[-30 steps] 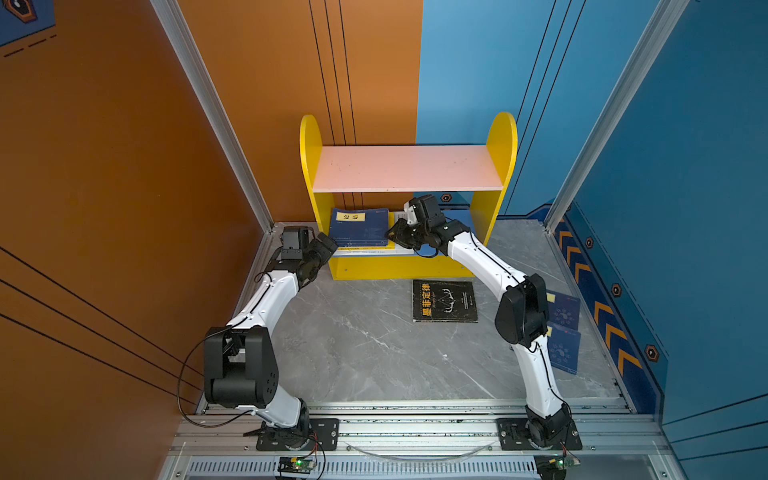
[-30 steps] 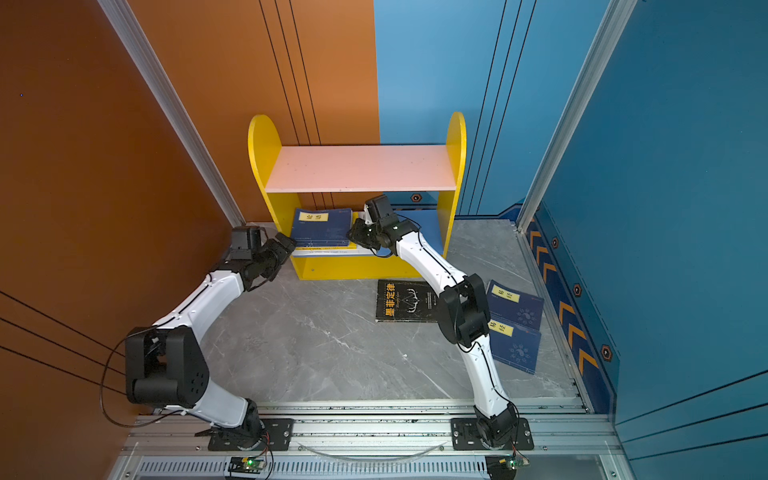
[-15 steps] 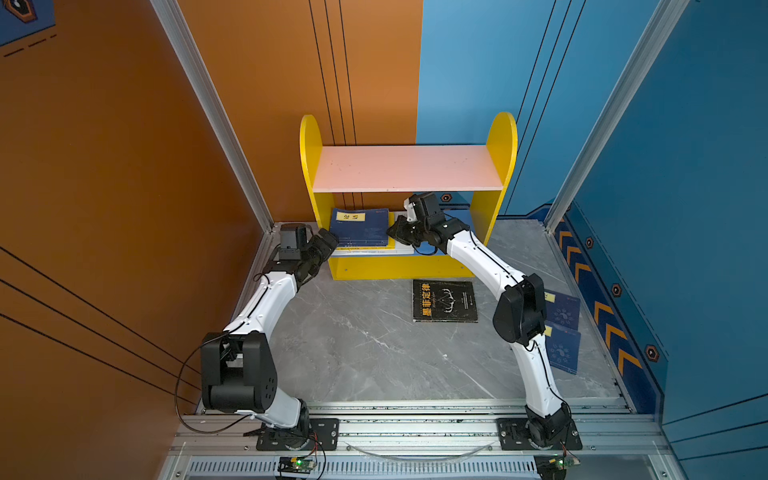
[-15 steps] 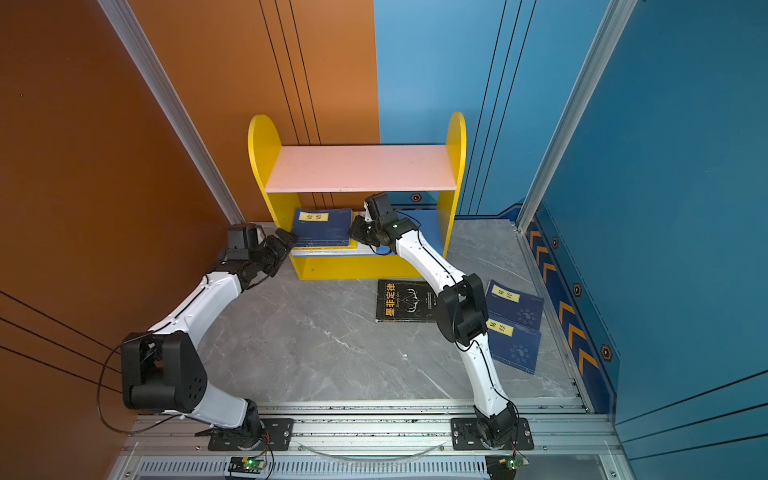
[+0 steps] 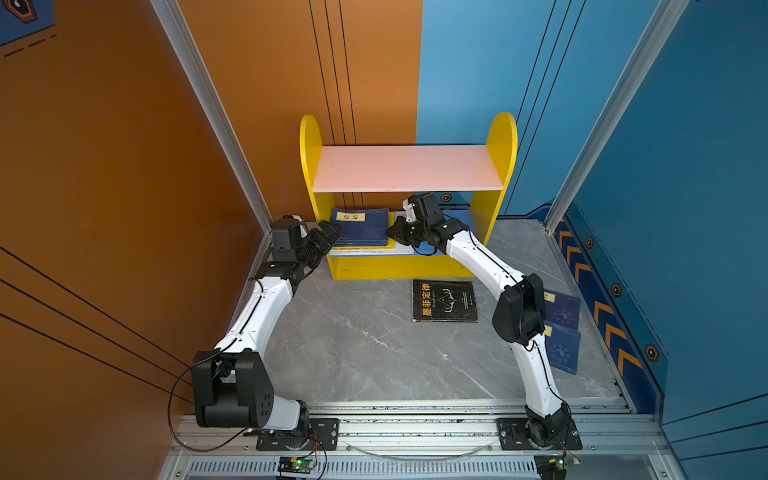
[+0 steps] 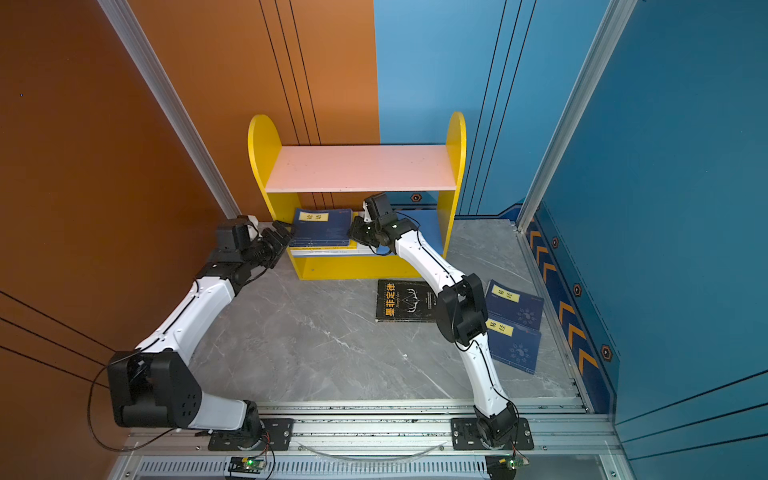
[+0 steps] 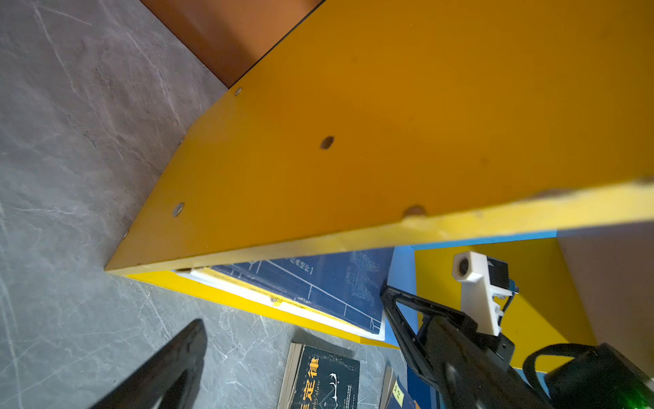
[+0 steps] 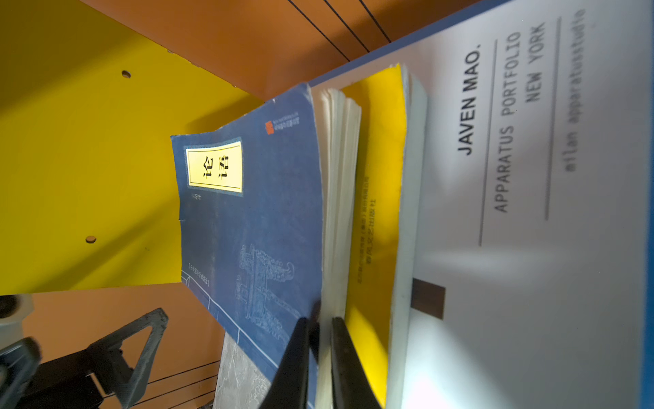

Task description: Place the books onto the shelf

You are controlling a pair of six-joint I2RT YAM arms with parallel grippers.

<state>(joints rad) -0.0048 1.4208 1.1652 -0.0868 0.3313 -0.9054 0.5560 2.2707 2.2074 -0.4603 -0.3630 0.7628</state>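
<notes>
"How's the left arm sitting?"

"Elbow low near its base, forearm reaching forward. The left gripper (image 5: 323, 237) has its jaws spread wide and nothing between them."

"And the right?"

"Its elbow is raised, and the forearm angles forward and inward toward the middle, wrist rolled onto its side. The right gripper (image 5: 391, 235) is pinched almost closed on the edge of the navy book (image 8: 254, 212)."

Navy book (image 5: 360, 226) atop yellow book (image 8: 378, 177) and white book (image 8: 531, 248) on shelf (image 5: 409, 168); black book (image 5: 444, 300), two navy books (image 6: 517, 305) outside.
</notes>
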